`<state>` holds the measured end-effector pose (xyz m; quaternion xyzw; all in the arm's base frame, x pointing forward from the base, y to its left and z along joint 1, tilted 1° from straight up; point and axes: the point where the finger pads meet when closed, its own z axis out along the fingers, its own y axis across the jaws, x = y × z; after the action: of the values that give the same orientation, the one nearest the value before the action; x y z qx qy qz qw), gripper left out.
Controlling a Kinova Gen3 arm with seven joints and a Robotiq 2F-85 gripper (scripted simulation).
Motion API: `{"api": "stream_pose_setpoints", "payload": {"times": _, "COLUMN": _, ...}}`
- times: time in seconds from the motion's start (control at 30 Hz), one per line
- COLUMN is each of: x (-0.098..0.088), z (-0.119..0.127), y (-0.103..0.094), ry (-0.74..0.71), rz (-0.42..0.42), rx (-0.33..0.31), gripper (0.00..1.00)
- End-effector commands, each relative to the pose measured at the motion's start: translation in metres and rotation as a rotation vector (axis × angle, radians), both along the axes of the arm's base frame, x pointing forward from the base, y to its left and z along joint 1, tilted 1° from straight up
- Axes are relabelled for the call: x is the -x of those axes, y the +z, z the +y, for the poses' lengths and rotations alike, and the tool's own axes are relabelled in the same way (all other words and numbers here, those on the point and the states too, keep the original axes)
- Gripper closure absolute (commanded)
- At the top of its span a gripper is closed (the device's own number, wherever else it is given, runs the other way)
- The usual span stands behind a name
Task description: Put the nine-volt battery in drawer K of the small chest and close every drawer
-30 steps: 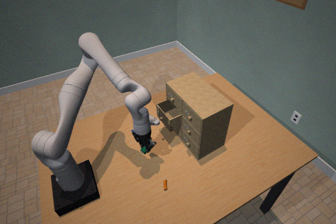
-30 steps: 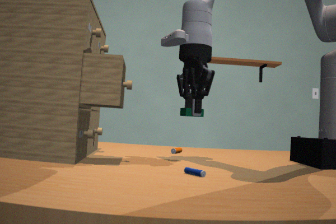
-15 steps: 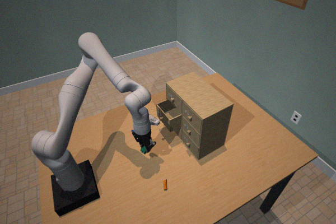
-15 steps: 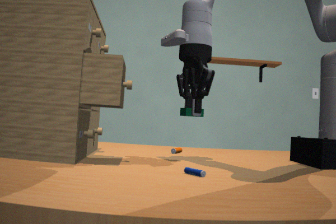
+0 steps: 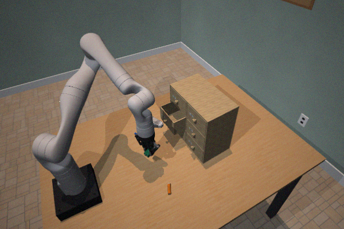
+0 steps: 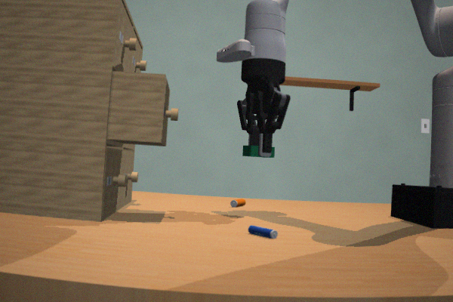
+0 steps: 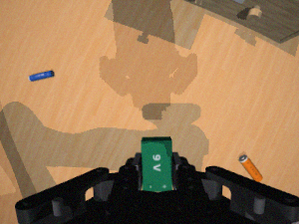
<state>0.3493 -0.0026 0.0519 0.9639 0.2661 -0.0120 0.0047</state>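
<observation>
In the exterior view, going left to right: chest [image 5: 221, 134] [image 6: 57, 102] [image 7: 284, 10], filling the left side, one middle drawer [image 5: 179, 120] [image 6: 137, 107] standing well out, its letter not showing, so K is only presumed; gripper [image 5: 151, 151] [image 6: 260, 149] [image 7: 156, 161], centre, hanging over the table [image 5: 129, 200] [image 6: 189, 260] [image 7: 75, 114], its fingers mostly closed and gripping the battery [image 5: 147, 152] [image 6: 251, 151] [image 7: 156, 159]. Grasping and lifting are done; carrying, releasing and pushing the drawer in are remaining. The top view is showing the open tray's inside but hiding most of the blue cell [image 6: 262, 231] [image 7: 42, 76], left in the wrist view; that view alone is giving "9 V" and a P label, upper right, with the orange cell [image 5: 169, 188] [image 6: 238, 202] [image 7: 250, 168] lying lower right.
</observation>
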Motion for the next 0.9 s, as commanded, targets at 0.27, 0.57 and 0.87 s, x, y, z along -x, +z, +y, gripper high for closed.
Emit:
{"api": "stream_pose_setpoints", "payload": {"times": 0.27, "x": -0.001, "z": 0.0013, "y": 0.0005, "ry": 0.045, "rz": -0.001, "rx": -0.002, "gripper": 0.77}}
{"api": "stream_pose_setpoints", "payload": {"times": 0.57, "x": -0.0015, "z": 0.0025, "y": 0.0005, "ry": 0.093, "rz": 0.0, "rx": -0.003, "gripper": 0.77}}
{"api": "stream_pose_setpoints", "payload": {"times": 0.87, "x": -0.0023, "z": 0.0043, "y": 0.0004, "ry": 0.165, "rz": 0.001, "rx": -0.004, "gripper": 0.77}}
